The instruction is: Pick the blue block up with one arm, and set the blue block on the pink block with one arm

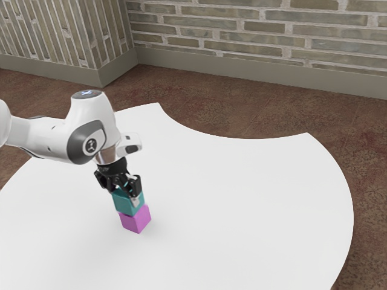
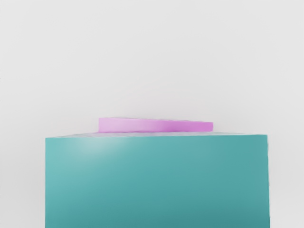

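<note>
One blue block (image 1: 124, 204) atop pink block (image 1: 135, 219), well inside table (image 1: 242, 199) edges.

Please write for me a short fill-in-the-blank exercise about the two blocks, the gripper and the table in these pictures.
1. The blue block rests ___ the pink block.
2. The gripper is ___ on the blue block.
3. The table under both blocks is ___ in colour.

Missing words: on; shut; white.

White round table (image 1: 242, 199), brown speckled floor (image 1: 242, 109), grey brick walls (image 1: 254, 30)
</note>
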Robot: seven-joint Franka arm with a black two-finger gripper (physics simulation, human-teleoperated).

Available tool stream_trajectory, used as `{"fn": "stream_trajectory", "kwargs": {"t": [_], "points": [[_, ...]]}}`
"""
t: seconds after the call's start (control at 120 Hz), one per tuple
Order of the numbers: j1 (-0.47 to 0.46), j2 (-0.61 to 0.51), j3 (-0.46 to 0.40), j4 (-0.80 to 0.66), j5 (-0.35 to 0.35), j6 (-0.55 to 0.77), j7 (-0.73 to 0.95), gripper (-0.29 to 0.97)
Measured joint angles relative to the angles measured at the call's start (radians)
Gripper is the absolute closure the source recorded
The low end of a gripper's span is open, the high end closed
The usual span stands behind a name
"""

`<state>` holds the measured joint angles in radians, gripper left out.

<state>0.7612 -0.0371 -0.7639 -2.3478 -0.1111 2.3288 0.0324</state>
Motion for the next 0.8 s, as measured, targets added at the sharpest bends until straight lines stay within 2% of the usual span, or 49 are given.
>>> {"fn": "stream_trajectory", "kwargs": {"t": [0.8], "points": [[0.004,0.011,0.0,0.002,-0.002,0.018,0.029,0.36]]}}
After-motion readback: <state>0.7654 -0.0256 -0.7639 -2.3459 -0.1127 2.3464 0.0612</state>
